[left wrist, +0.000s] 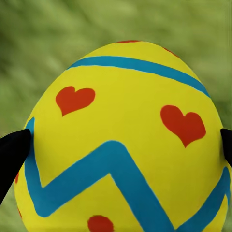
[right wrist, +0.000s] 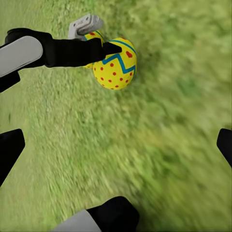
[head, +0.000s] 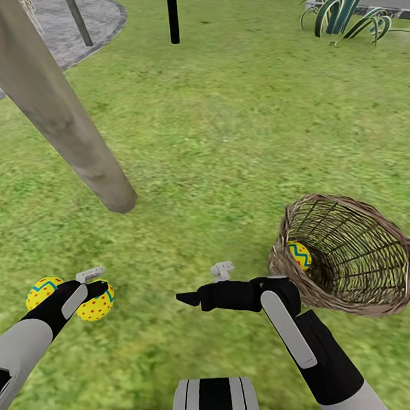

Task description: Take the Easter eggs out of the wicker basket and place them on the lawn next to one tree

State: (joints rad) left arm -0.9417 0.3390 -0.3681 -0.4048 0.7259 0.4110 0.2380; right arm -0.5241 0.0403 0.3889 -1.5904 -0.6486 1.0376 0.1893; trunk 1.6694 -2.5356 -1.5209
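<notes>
Head view shows your left pincer (head: 95, 289) closed around a yellow red-dotted egg (head: 97, 302) low beside the pale leaning trunk (head: 56, 110), ready to set down, while your right pincer (head: 187, 298) hangs open, empty.

Yellow Easter eggs (head: 97, 304), red hearts, blue zigzags; brown wicker basket (head: 352, 260)

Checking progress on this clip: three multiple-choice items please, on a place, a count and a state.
1. Where is the egg farthest from the left gripper? A on the patio; B in the wicker basket; C against the tree.
2. How many Easter eggs show in the head view? A one; B two; C three.
3. The right gripper is: A open, empty; B shut on an egg; C gripping the basket.
B: it sits inside the tipped basket. C: two by the left gripper, one in the basket. A: fingertips apart over bare lawn.
</notes>
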